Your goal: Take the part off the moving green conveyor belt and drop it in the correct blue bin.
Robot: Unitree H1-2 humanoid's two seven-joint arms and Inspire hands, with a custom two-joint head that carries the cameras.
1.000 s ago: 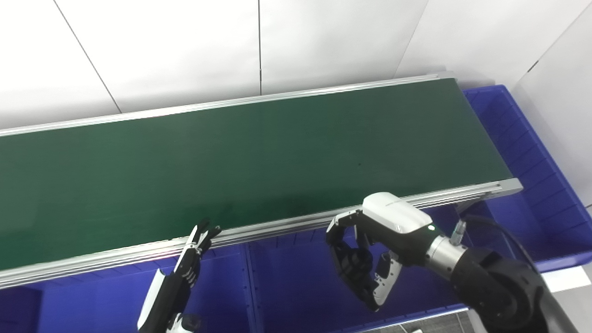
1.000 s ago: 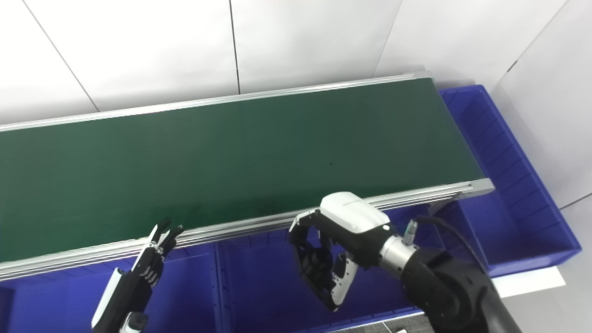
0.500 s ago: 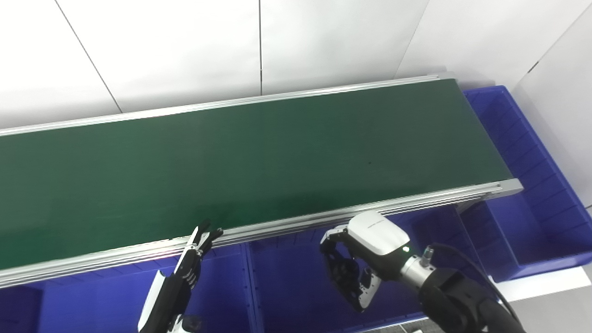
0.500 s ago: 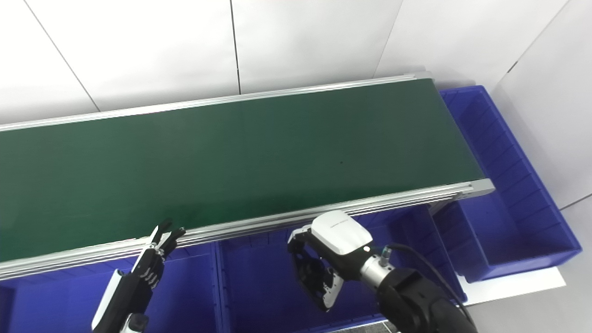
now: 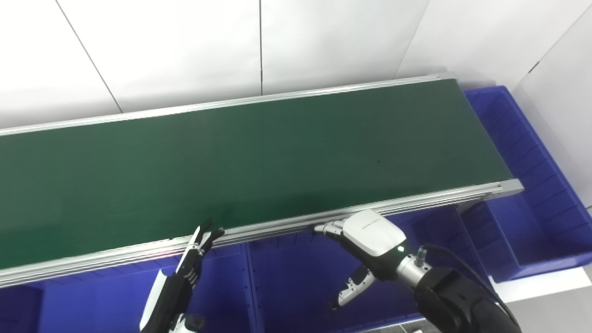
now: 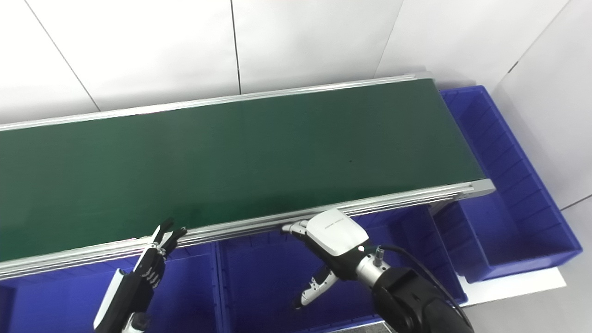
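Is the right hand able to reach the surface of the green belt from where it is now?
Probably yes. The right hand is open, its fingers at the near rail, and nothing blocks the green belt.

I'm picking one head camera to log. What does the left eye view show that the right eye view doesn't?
Left eye only: nothing extra; it crops the right bin's outer corner. Right eye only: that corner whole. Both: a bare green belt, no part on it, left hand open at the rail, right hand open over a blue bin.
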